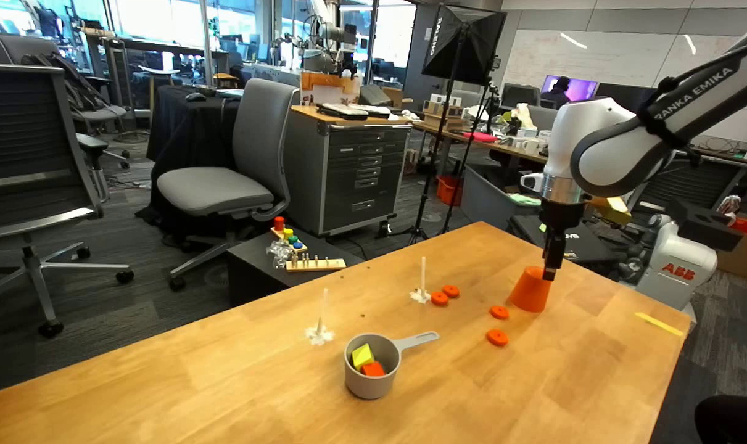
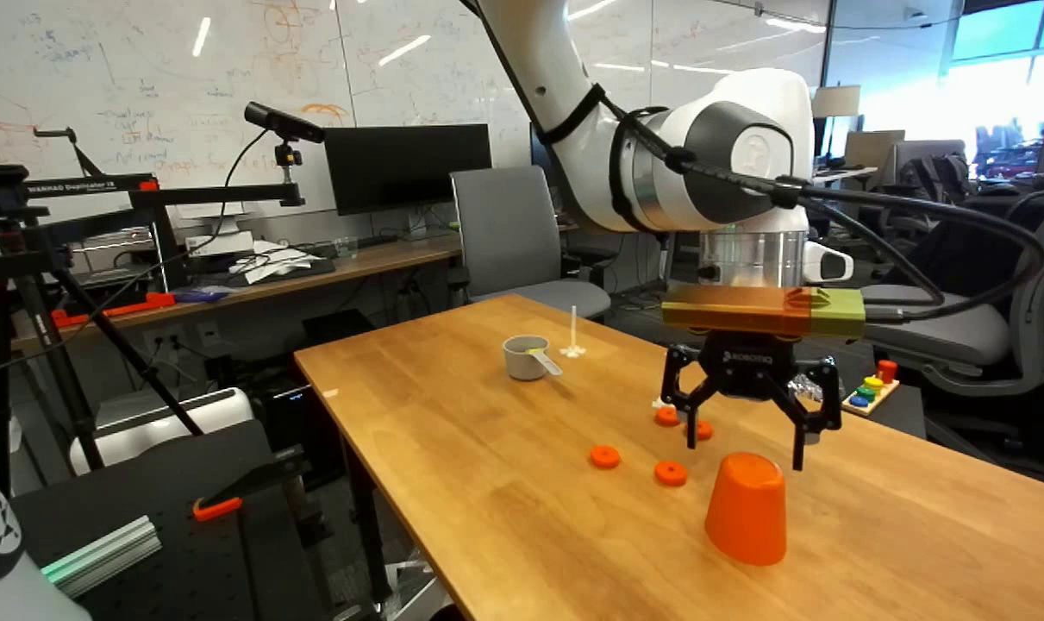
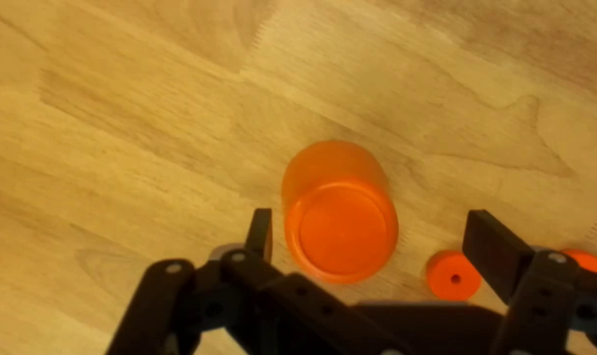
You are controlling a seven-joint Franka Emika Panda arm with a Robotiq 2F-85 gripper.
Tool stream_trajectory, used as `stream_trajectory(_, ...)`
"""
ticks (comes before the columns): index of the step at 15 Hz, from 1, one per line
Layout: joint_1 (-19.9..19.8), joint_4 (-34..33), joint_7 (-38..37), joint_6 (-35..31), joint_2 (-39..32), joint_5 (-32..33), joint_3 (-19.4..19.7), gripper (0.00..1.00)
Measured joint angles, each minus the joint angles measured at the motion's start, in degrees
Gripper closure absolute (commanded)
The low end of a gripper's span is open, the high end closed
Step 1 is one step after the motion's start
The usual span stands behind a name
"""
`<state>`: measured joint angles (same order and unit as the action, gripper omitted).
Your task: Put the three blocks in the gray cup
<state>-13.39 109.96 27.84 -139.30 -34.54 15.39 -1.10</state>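
The gray cup [image 1: 371, 388] stands upright on the table with its handle out to the side; it also shows in an exterior view [image 2: 522, 367]. A yellow-green block [image 1: 362, 354] and an orange-red block [image 1: 373, 369] lie inside it. The third block does not show in any view. My gripper [image 2: 746, 454] is open and empty near the upside-down orange tapered cup [image 2: 747, 517], far from the gray cup. In the wrist view the orange tapered cup [image 3: 341, 229] lies between the spread fingers [image 3: 369, 222], closer to the left finger, with gaps on both sides.
Several orange discs with center holes, such as one disc [image 1: 497, 337] and another disc [image 1: 439, 299], lie between the two cups. Two thin upright pegs, one near [image 1: 423, 274] and one far peg [image 1: 322, 314], are fixed to the table. A yellow strip [image 1: 659, 324] lies near the table's edge.
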Motion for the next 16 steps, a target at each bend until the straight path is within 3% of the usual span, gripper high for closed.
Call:
stream_trajectory(6,-2.64,2.50,1.05,-2.61,0.00,-1.04,0.50,0.00)
stream_trajectory(16,-0.37,2.50,1.60,-7.42,-0.30,-1.04,-2.31,0.00)
